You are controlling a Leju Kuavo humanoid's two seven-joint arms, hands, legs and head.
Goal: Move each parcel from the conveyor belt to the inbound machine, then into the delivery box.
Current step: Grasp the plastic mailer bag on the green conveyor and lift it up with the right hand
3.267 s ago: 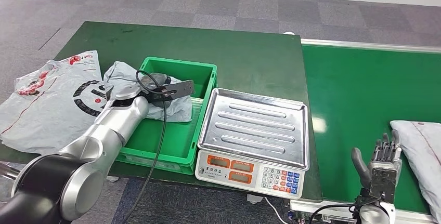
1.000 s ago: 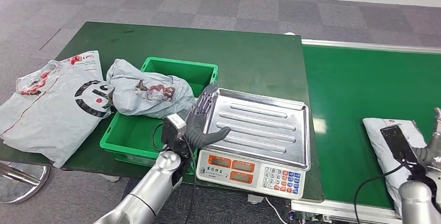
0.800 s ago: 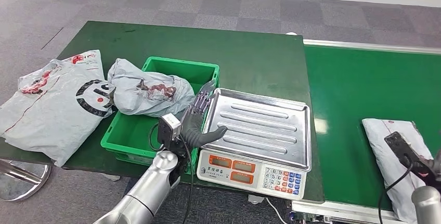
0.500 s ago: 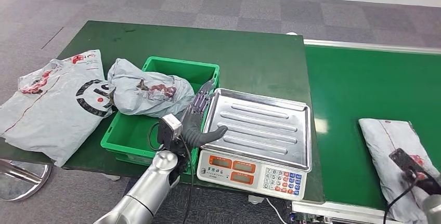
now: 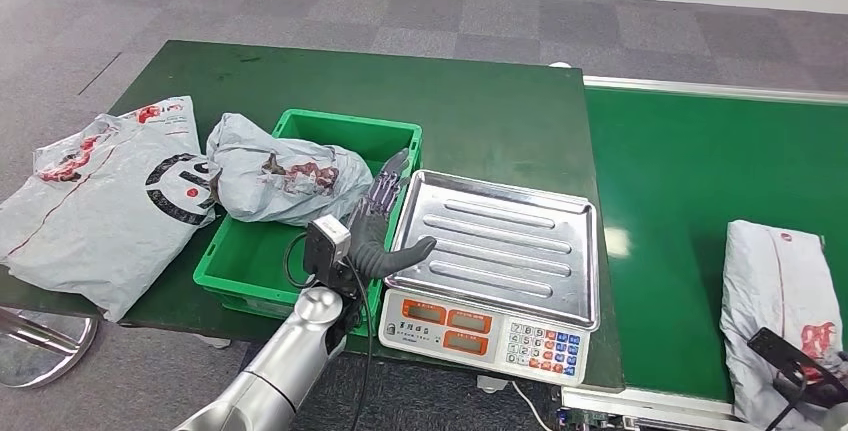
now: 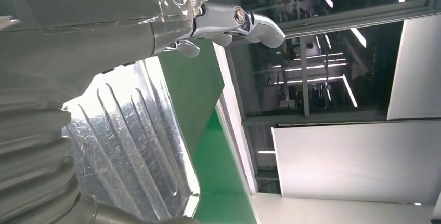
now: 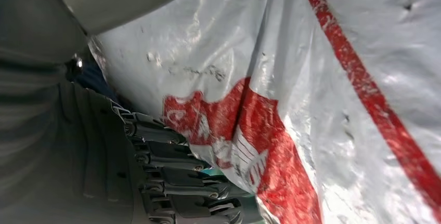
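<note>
A grey parcel with red print (image 5: 785, 296) lies on the green conveyor belt (image 5: 690, 181), near its front right edge. My right hand (image 7: 130, 146) grips this parcel (image 7: 322, 109): the thumb lies across one side and the dark fingers (image 7: 177, 182) press the other. My left hand (image 5: 385, 223) hovers open with its fingers spread at the left rim of the scale's steel tray (image 5: 500, 241), which carries nothing. The left wrist view shows the tray (image 6: 135, 146) just beyond my left hand (image 6: 78, 52). A grey parcel (image 5: 285, 179) lies over the back left corner of the green box (image 5: 250, 266).
A large grey parcel (image 5: 95, 201) lies on the dark green table (image 5: 400, 91) left of the box. The scale's keypad (image 5: 540, 341) faces me at the table's front edge. A cable hangs from my left wrist beside the box.
My right arm has drawn back to the lower right, and the parcel in it still lies lengthwise near the belt's front. My left hand left the box earlier and now holds still.
</note>
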